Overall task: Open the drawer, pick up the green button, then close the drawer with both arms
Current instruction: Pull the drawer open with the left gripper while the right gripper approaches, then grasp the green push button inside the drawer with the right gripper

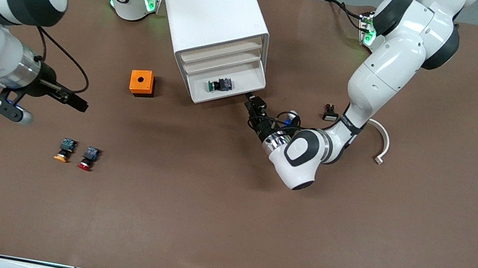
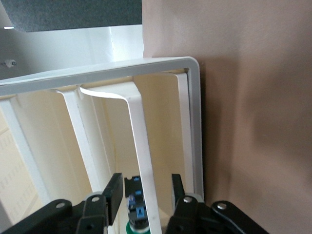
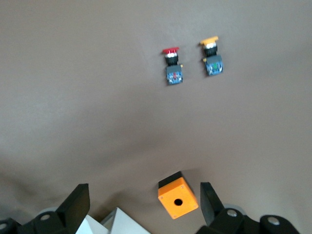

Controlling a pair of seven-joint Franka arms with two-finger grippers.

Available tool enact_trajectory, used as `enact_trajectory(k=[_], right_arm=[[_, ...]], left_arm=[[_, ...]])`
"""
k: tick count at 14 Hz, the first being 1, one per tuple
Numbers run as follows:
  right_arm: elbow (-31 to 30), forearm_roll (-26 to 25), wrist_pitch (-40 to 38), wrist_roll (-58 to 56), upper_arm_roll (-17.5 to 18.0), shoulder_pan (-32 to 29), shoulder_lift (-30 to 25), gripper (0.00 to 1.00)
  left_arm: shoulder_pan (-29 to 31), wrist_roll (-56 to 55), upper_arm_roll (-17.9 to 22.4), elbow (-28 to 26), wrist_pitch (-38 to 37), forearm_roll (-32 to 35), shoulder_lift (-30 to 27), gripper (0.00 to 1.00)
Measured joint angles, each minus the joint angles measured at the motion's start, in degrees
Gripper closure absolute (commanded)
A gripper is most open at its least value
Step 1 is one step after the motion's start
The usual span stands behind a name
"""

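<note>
- The drawer is pulled out from the white cabinet, which stands near the table edge where the arm bases are, between the two bases. It is a shallow white tray with a cream front, the lowest of the drawers seen in the front view.
- The button lies on its side on the drawer floor: green round cap, black body, bluish rear block. In the left wrist view it shows between the fingers, partly cut off.
- The left gripper sits at the corner of the drawer nearest the left arm's end of the table. Its fingers stand a moderate gap apart, straddling a thin white drawer wall; they hold nothing.
- The right gripper hangs over bare table toward the right arm's end, spread wide and empty.
- An orange box with a round hole on top stands beside the cabinet, toward the right arm's end.
- A yellow-capped button and a red-capped button lie side by side, nearer the front camera than the orange box.
- A small black part and a curved white strip lie near the left arm.
- The table is covered in plain brown material; grey floor shows past the edge by the bases.
</note>
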Motion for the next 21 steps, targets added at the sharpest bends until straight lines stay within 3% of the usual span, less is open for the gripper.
enact_trajectory(k=[5,8,14,21], right_arm=[[-1.54,0.07,-2.20,12.32,0.09,3.18,0.80,0.00],[-2.15,1.09,-2.29,19.55,0.16,6.12,1.34,0.00],[-3.90,5.70,-1.11,28.54,0.21,9.93,2.39,0.00],[-9.76,9.74,10.60,41.26,0.31,18.66,3.21,0.00]], left_arm=[[-2.37,-0.01,0.06,-0.03,0.00,0.00,0.08,0.81],[-2.10,-0.24,0.54,-0.03,0.01,0.00,0.14,0.87],[-0.49,-1.74,0.66,0.00,0.00,-0.06,0.14,0.88],[3.96,-2.36,0.71,0.33,0.68,-0.54,0.14,0.86]])
